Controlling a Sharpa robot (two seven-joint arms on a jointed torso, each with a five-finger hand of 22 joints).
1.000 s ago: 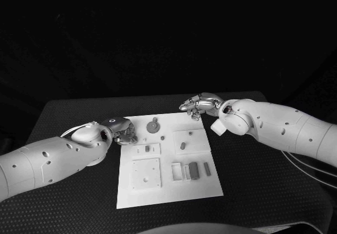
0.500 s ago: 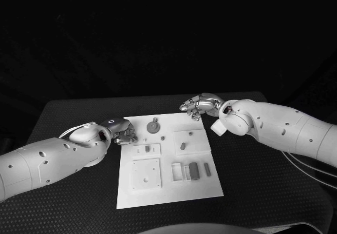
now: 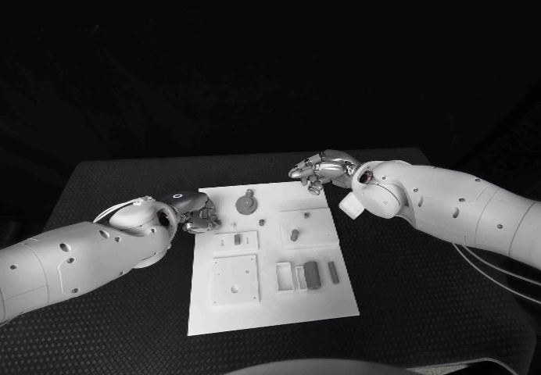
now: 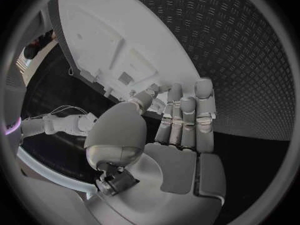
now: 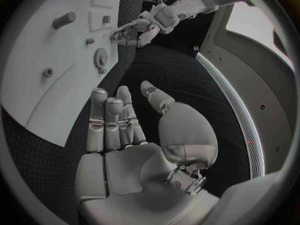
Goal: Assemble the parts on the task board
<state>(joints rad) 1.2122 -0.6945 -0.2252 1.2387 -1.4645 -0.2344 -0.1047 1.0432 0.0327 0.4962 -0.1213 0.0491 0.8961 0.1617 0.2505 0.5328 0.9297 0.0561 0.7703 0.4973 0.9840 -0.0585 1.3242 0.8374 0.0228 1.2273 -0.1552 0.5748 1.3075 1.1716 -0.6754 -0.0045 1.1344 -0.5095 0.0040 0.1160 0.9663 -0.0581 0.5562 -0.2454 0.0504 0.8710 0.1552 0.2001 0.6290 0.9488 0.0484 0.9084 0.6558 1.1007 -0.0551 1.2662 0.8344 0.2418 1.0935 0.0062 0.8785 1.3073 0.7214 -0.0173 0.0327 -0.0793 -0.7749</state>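
- task board [image 3: 270, 301] mid surface; parts [image 3: 311, 273] on it, small, rigid, light (likely slippery): pinch the sides.
- left hand [image 3: 194, 211] at board's left edge, right hand [image 3: 320, 170] at far corner; fingers apart, holding nothing.

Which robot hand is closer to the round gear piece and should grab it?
Probably the left hand: it sits at the task board edge, beside the gear. The right hand hovers past the far corner. Both hold nothing.
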